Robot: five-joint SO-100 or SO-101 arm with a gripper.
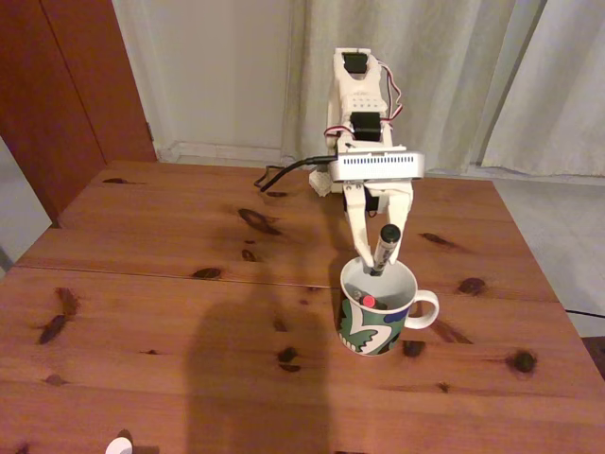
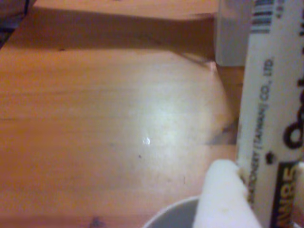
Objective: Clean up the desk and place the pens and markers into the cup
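Note:
The cup (image 1: 364, 326), a white mug with green and blue leafy shapes and its handle to the right, stands on the desk (image 1: 161, 293) right of centre in the fixed view. A pen with a red end (image 1: 368, 301) leans inside it. My gripper (image 1: 380, 257) hangs just above the cup's far rim, shut on the white marker (image 1: 386, 248). The marker stands nearly upright with its black cap on top and its lower end inside the cup. In the wrist view the printed marker (image 2: 270, 118) lies against one white finger (image 2: 223, 194), with the cup's rim (image 2: 173, 216) below.
The arm's base (image 1: 359, 104) stands at the desk's far edge with a black cable (image 1: 284, 175) running left from it. A small white object (image 1: 118, 445) lies at the front left edge. A dark shadow falls across the desk's front middle.

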